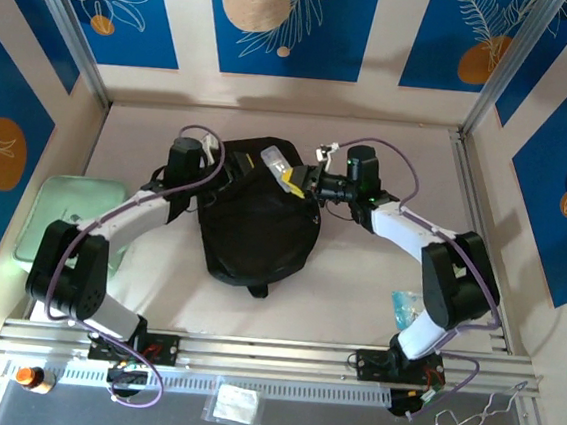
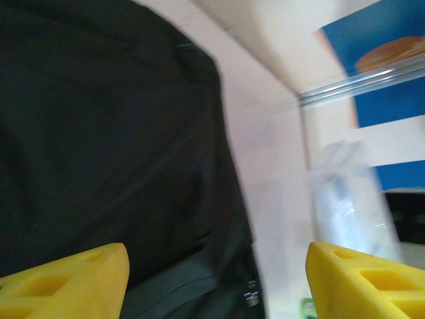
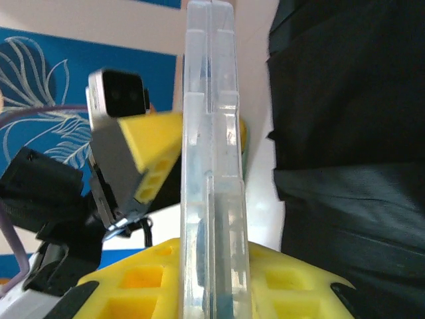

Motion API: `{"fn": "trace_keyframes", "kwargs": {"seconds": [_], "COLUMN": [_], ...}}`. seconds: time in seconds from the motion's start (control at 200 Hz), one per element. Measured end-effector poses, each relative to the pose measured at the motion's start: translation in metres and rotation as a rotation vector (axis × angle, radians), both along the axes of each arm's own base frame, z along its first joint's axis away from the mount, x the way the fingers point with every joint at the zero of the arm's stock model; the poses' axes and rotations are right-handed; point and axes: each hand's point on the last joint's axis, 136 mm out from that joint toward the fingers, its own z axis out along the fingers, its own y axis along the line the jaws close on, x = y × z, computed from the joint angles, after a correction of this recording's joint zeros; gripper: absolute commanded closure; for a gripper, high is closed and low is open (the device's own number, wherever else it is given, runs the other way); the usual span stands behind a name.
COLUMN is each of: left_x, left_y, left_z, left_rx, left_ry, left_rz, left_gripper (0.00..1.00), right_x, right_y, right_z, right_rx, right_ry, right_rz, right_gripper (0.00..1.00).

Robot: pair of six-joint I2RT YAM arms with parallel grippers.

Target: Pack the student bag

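Bag lay flat at table centre between the two arms, long axis running near to far, small loop at the near end. Right gripper pinched a clear case between its yellow fingers; the case sat edge-on and its long axis ran straight out from the wrist. In the top view the right gripper held that case over the bag's far end, the case pointing far-left across the top of the bag. Left gripper had its fingers spread wide, nothing between them but black bag below and the blurred case just off the right-hand finger. From the right wrist, one left finger stood just beside the case, touching or nearly so; couldn't tell which. Bag lay directly right of the case in that view, close. Right arm was the one carrying, so the next move looked like its job: lower or slide the case into the bag. Bag opening not visible, so couldn't tell which way the case must go in. Risk: the case snagging on loose fabric.
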Motion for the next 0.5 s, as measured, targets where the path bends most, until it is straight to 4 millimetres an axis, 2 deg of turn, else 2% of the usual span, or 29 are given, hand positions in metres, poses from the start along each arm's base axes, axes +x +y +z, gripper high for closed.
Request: {"fn": "trace_keyframes", "kwargs": {"seconds": [0.075, 0.15, 0.33, 0.5], "left_x": [-0.009, -0.023, -0.065, -0.097], "left_y": [-0.001, -0.013, -0.063, -0.097], "left_z": [-0.014, -0.026, -0.046, -0.091], "left_rx": [0.08, 0.144, 0.233, 0.305], "left_ry": [0.02, 0.033, 0.039, 0.12], "left_rz": [-0.015, -0.062, -0.231, -0.343], "left_gripper": [0.29, 0.29, 0.34, 0.36], "right_x": [0.002, 0.004, 0.008, 0.01], "right_y": [-0.015, -0.03, -0.067, -0.093], "right_z": [0.003, 0.007, 0.0, -0.01], "right_rx": [-0.042, -0.08, -0.169, -0.227], "right_ry": [-0.022, -0.045, -0.045, -0.019], "right_rz": [-0.043, -0.082, -0.183, -0.254], "right_gripper": [0.88, 0.88, 0.88, 0.88]}}
